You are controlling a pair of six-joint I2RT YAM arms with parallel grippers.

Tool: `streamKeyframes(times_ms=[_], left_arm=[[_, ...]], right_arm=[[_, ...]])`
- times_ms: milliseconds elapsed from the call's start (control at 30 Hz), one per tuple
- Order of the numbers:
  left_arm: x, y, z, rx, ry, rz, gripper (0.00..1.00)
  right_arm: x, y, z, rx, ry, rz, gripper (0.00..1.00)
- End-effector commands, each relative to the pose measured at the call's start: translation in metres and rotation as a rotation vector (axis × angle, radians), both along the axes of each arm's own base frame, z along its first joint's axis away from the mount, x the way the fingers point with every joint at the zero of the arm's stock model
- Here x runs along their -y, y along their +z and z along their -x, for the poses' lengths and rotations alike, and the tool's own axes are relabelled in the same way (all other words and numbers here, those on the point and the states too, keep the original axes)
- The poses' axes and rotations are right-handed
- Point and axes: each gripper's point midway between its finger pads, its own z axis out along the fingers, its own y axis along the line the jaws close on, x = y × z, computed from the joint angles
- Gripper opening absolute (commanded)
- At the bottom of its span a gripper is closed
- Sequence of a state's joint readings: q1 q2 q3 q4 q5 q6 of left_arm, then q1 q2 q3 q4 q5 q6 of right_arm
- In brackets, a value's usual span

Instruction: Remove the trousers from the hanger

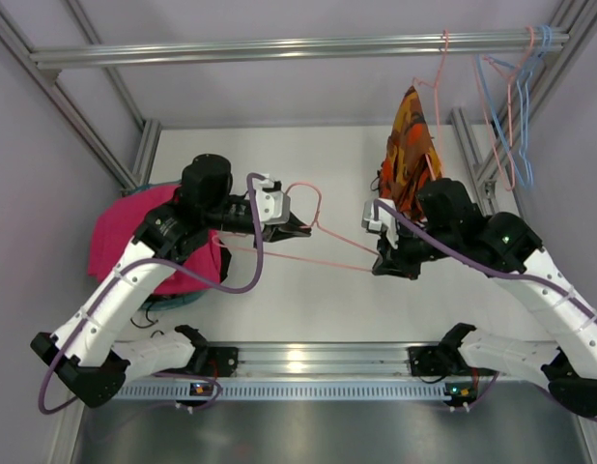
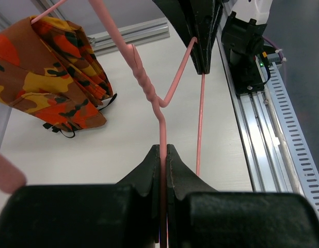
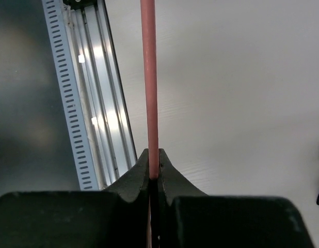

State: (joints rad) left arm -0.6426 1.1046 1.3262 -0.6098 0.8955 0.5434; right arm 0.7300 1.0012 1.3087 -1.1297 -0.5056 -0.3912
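While pinching the pink hanger tight between left fingers and between right fingers, over the desk: orange patterned trousers hung beyond right fingers, magenta trousers heaped behind left fingers.

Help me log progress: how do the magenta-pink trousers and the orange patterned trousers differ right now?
The magenta-pink trousers are plain; the orange patterned trousers carry red, yellow and dark blotches. The magenta-pink trousers lie heaped on the table at the left; the orange patterned trousers hang from a pink hanger on the rail. Both are soft cloth.
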Motion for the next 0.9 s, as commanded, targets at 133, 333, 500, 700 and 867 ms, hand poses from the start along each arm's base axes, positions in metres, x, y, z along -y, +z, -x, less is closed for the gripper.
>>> streamKeyframes(times_ms=[133, 333, 500, 700, 867], left_arm=[[-0.003, 0.019, -0.006, 0.01, 0.062, 0.026, 0.41], [-0.014, 0.034, -0.005, 0.01, 0.16, 0.096, 0.9], [-0.036, 0.07, -0.015, -0.005, 0.327, 0.257, 0.97], [-0.075, 0.107, -0.05, -0.086, 0.591, 0.442, 0.98], [-0.08, 0.108, -0.062, -0.123, 0.616, 0.448, 0.98]], right_arm=[[0.005, 0.013, 0.002, 0.034, -0.035, -0.038, 0.0], [0.016, 0.02, 0.003, 0.022, -0.119, -0.078, 0.0], [0.035, 0.026, 0.007, 0.047, -0.196, -0.109, 0.0], [0.072, 0.057, 0.004, 0.17, -0.405, -0.193, 0.0], [0.124, 0.118, -0.001, 0.378, -0.727, -0.265, 0.0]])
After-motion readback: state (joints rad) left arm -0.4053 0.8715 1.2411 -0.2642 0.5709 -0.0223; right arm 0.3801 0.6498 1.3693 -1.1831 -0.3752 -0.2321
